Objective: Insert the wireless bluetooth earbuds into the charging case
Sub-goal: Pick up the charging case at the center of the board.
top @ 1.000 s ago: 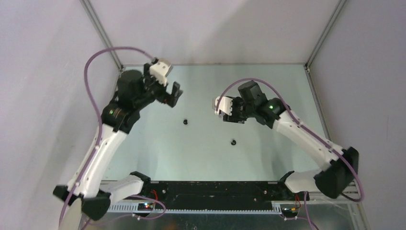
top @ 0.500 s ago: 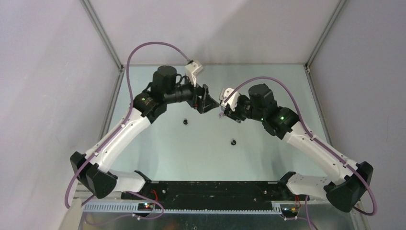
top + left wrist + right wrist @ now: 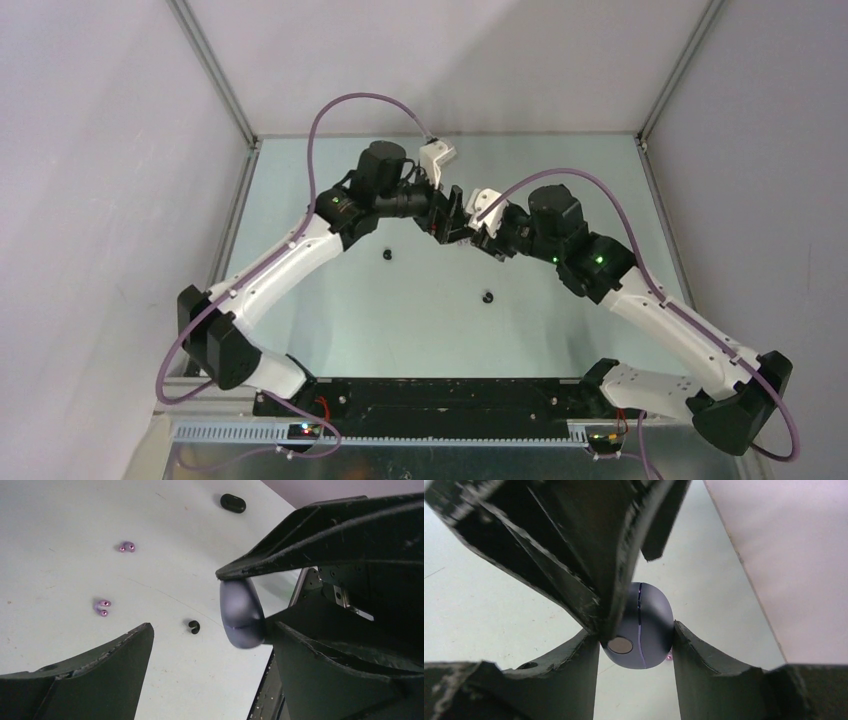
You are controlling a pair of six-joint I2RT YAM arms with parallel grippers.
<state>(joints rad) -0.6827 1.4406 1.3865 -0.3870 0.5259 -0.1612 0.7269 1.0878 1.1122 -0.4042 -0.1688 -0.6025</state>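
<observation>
While the top camera is showing both arms meeting above the table [image 3: 400,320], the right wrist view is showing the right gripper [image 3: 636,632] clamping a closed grey-purple charging case [image 3: 649,615]. The left gripper [image 3: 450,215] is standing wide open, one finger [image 3: 574,580] touching the case's side. The left wrist view is showing one purple earbud [image 3: 126,546], a second purple earbud [image 3: 102,607] and a black earbud [image 3: 194,626] lying apart on the table, with a larger black oval object [image 3: 233,503] beyond. Fingers are blocking the rest.
</observation>
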